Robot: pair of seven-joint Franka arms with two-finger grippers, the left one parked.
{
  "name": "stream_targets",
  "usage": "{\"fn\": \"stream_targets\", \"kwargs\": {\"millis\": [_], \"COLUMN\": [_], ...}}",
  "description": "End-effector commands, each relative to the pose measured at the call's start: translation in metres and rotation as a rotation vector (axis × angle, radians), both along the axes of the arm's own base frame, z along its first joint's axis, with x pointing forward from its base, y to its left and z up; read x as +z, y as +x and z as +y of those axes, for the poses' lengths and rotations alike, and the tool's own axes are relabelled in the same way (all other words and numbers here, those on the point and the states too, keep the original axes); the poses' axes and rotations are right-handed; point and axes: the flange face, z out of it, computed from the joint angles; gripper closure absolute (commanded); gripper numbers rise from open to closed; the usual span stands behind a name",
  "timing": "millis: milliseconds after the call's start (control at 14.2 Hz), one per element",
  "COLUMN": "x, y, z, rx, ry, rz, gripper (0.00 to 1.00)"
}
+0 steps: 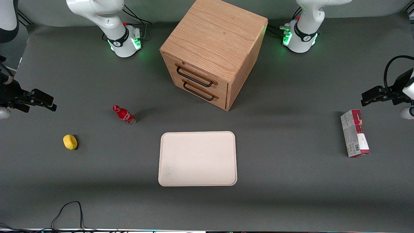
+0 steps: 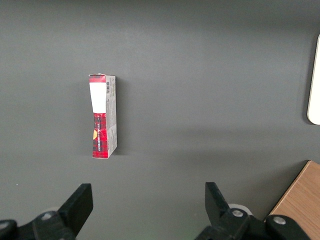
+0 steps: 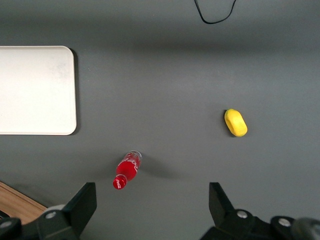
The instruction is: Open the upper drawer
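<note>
The light oak cabinet (image 1: pixel 213 35) stands at the middle of the table, farther from the front camera than the tray. Its upper drawer (image 1: pixel 207 75) is shut, with a long black wire handle (image 1: pixel 193 77). The bottom drawer (image 1: pixel 210 97), with its own black handle (image 1: pixel 198 92), is also shut. My right gripper (image 1: pixel 48 101) hangs high over the working arm's end of the table, far from the cabinet. It is open and empty. In the right wrist view the gripper (image 3: pixel 152 200) looks down on the mat, with a corner of the cabinet (image 3: pixel 15 202) just in view.
A red bottle (image 1: pixel 124 115) (image 3: pixel 127 169) stands between the gripper and the cabinet. A yellow object (image 1: pixel 70 142) (image 3: pixel 235 122) lies nearer the front camera. A white tray (image 1: pixel 197 158) (image 3: pixel 35 90) lies in front of the cabinet. A red and grey carton (image 1: pixel 354 133) (image 2: pixel 103 115) lies toward the parked arm's end.
</note>
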Motion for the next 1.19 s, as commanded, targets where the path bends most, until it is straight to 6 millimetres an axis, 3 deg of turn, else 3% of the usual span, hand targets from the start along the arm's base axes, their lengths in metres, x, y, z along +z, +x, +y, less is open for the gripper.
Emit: {"fn": "stream_targets", "kwargs": {"millis": [0,351,561,912,1123], "x": [0.005,0.003,0.005,0.008,-0.002], "y": [-0.002,0.0,0.011,0.027,0.019], "z": [-0.001,0.0,0.014,0.109,0.186], "rx": [-0.017,-0.013,0.012,0.168,0.294], "ry": [-0.002,0.004,0.006,0.008,0.01], "rz": [0.003,0.004,-0.008,-0.029,-0.007], "gripper": [0.0,0.0,0.0,0.0,0.0]}}
